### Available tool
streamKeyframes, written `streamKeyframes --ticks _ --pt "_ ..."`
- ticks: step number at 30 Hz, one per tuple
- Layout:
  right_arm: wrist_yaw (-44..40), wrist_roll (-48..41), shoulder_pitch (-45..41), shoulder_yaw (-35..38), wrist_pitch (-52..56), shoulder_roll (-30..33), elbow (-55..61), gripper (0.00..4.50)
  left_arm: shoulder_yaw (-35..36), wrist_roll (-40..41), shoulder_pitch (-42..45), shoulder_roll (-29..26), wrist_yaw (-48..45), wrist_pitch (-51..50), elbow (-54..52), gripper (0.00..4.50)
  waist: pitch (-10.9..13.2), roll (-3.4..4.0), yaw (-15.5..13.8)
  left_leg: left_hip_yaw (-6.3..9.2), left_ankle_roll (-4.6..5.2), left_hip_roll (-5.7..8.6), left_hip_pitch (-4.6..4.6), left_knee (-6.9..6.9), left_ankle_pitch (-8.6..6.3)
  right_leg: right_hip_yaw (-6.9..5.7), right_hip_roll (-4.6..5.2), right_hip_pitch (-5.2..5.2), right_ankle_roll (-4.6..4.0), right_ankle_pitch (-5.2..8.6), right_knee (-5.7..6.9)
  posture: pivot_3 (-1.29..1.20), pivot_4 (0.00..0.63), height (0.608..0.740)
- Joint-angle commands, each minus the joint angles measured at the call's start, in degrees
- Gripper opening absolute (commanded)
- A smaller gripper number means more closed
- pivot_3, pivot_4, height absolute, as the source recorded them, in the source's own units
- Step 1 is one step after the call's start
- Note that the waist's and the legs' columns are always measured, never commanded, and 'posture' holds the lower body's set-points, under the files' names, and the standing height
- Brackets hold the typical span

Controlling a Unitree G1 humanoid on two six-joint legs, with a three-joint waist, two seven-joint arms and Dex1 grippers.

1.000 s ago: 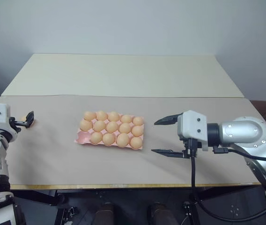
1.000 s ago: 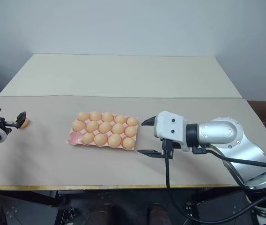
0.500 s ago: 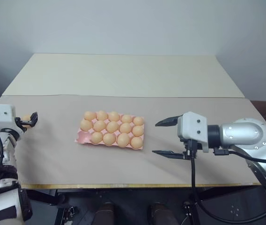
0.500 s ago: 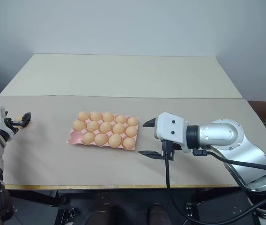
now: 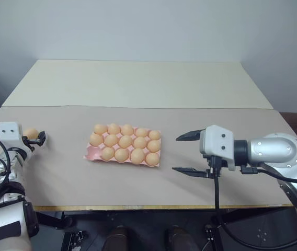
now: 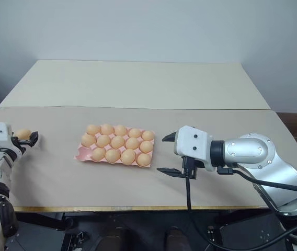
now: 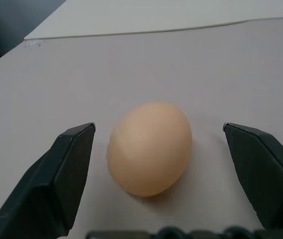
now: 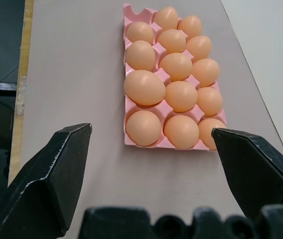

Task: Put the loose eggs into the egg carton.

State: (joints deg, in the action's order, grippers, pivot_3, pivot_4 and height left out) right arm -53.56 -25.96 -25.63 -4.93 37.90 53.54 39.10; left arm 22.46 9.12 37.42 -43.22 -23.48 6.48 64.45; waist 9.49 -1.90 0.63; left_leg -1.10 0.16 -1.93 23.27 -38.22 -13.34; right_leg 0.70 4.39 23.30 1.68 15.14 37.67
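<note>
The left hand [image 7: 156, 149] sits low at the left edge of the tabletop [image 5: 138, 83], its two black fingers [image 7: 67, 164] spread wide on either side of one loose egg [image 7: 149, 148], not touching it. The egg lies on the tan surface. The right hand [image 5: 190, 154] hovers just to the right of the pink egg carton [image 5: 92, 152], fingers wide apart and holding nothing. The carton lies mid-table, nearly every cup filled with eggs [image 5: 125, 141]; one corner cup is bare.

The left hand [image 7: 156, 144] reaches out low on the left, fingers spread wide. The right hand [image 5: 187, 153] points leftward, arm bent in from the right, fingers apart.
</note>
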Motion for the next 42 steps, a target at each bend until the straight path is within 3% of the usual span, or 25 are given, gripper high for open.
streamKeyframes --ticks 1,4,7,13,15,22,27,34,38,42 --pt "0.65 0.03 0.11 2.07 -0.08 0.66 1.72 4.5 0.05 0.1 1.53 -0.72 1.13 1.95 0.65 4.48 0.0 0.0 0.0 0.0 0.0 0.0 0.0 0.0 0.0 0.0 0.0 0.0 0.0 0.0 0.0 0.0 0.15 0.74" --pt "0.79 0.14 0.19 2.05 -0.14 0.66 1.72 4.5 -0.22 -0.1 1.82 -0.86 1.55 2.36 1.4 4.48 0.0 0.0 0.0 0.0 0.0 0.0 0.0 0.0 0.0 0.0 0.0 0.0 0.0 0.0 0.01 0.0 0.15 0.74" --pt "0.99 0.23 0.25 2.06 -0.17 0.62 1.68 4.5 -0.68 -0.46 1.76 -0.98 1.37 3.08 1.78 3.92 0.0 0.0 0.0 0.0 0.0 0.01 0.0 0.0 0.0 0.0 0.01 0.0 0.0 0.0 0.01 0.0 0.15 0.74" --pt "1.33 0.38 0.24 1.95 -0.24 0.54 1.54 4.5 -2.5 -1.91 1.38 -0.88 2.49 3.73 1.78 2.04 0.0 0.0 -0.01 -0.01 0.0 0.01 0.0 0.0 0.0 0.0 0.01 0.0 0.0 0.0 0.0 0.0 0.15 0.74" --pt "1.42 0.31 0.25 1.99 -0.16 0.55 1.61 4.5 -2.77 -2.07 1.32 -0.87 2.79 3.97 1.51 1.74 0.0 0.0 0.0 -0.02 0.0 0.01 0.0 0.0 0.0 0.0 0.01 0.0 0.0 0.0 0.01 0.0 0.15 0.74" --pt "1.68 0.5 0.36 1.93 -0.22 0.59 1.77 4.5 -2.98 -1.1 -1.16 -0.84 -0.86 7.21 -3.37 1.74 0.0 0.0 0.0 -0.04 0.0 0.01 0.0 0.0 0.0 0.01 0.01 0.0 0.0 0.0 0.0 0.0 0.15 0.74" --pt "1.83 0.58 0.94 2.17 -0.33 0.65 2.06 4.5 -1.69 6.5 -10.95 0.67 -15.39 10.07 -21.61 1.74 0.0 0.0 0.03 -0.03 0.0 -0.03 0.01 0.0 0.0 0.03 0.03 0.01 0.0 0.0 -0.01 0.0 0.15 0.74" --pt "2.92 1.09 1.2 2.19 -0.12 0.41 3.17 4.5 -2.72 20.76 -29.53 -1.38 -33.15 -4.34 -55.5 1.74 0.0 0.01 0.16 0.27 0.0 -0.16 -0.08 0.03 0.0 0.19 0.07 0.0 -0.01 -0.01 0.0 0.0 0.15 0.74" --pt "3.79 1.61 1.66 1.86 -0.08 0.28 3.95 4.5 -3.98 24.06 -30.49 -1.98 -35.83 -10.77 -62.99 1.74 0.01 0.03 -0.35 0.33 0.0 -0.14 -0.13 0.03 0.0 0.11 0.05 -0.06 -0.01 0.0 0.01 0.0 0.15 0.74" --pt "4.79 2.35 1.93 1.55 -0.21 0.05 4.61 4.5 -6.92 22.41 -26.6 -2.08 -37.7 -12.74 -62.43 1.74 0.01 0.03 -0.59 0.25 0.0 0.0 -0.14 0.02 0.01 0.09 0.03 -0.11 0.0 0.0 -0.02 0.0 0.15 0.74"
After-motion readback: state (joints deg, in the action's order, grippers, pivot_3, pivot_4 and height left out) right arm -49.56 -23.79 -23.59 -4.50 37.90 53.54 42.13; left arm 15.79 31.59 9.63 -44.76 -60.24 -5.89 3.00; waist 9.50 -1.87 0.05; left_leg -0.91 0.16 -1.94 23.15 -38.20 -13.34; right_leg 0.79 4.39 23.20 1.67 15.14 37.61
